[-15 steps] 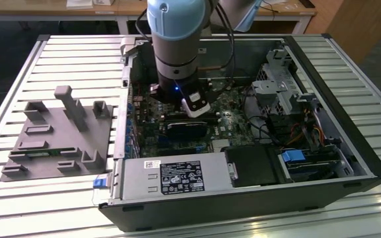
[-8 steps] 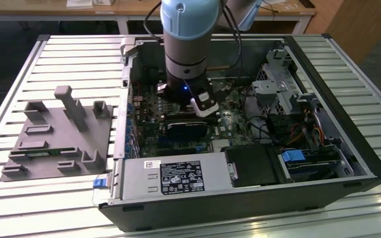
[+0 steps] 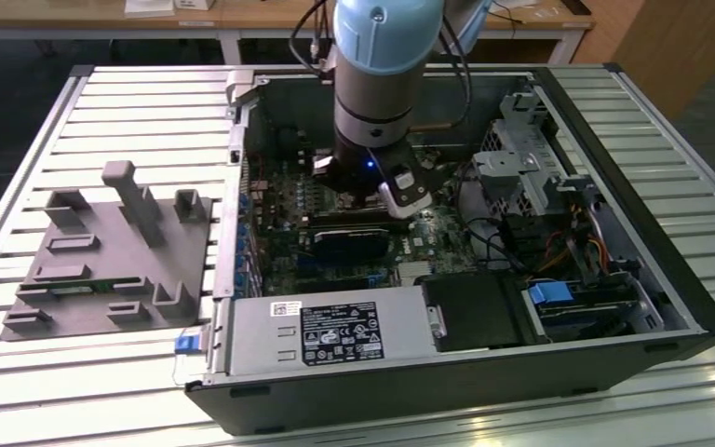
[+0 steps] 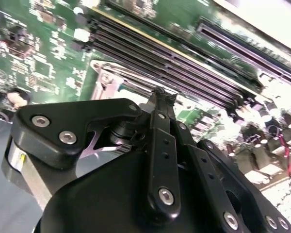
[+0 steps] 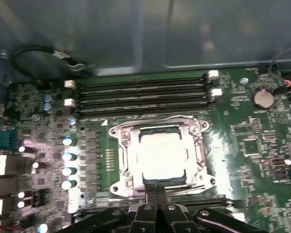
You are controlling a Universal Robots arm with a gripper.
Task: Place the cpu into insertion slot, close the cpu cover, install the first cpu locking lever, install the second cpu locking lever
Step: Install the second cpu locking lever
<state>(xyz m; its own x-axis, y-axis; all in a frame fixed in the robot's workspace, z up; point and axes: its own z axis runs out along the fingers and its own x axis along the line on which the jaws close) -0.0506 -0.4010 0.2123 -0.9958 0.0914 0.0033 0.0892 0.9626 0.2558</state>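
Note:
The cpu (image 5: 162,155), a pale silvery square, lies in the insertion slot (image 5: 117,187) on the green board. The cpu cover (image 5: 121,158), a silver windowed frame, lies flat around it. A thin wire lever (image 5: 184,117) runs along the frame's side that faces the memory slots. In the first wrist view my gripper (image 5: 156,190) is shut, its black fingertips pressed together at the frame's opposite edge, with nothing visible between them. In the second wrist view the gripper (image 4: 158,92) points at the middle of one edge of the frame (image 4: 106,81). In the exterior view the arm reaches down into the open computer case, gripper (image 3: 376,203) low over the board.
Long black memory slots (image 5: 140,94) lie beside the socket, and a coin battery (image 5: 262,98) sits further off. The case wall (image 5: 136,34) rises behind them. Inside the case, a power supply (image 3: 327,331) and a drive cage (image 3: 532,177) with cables; outside, a grey fixture tray (image 3: 109,251) on the slatted table.

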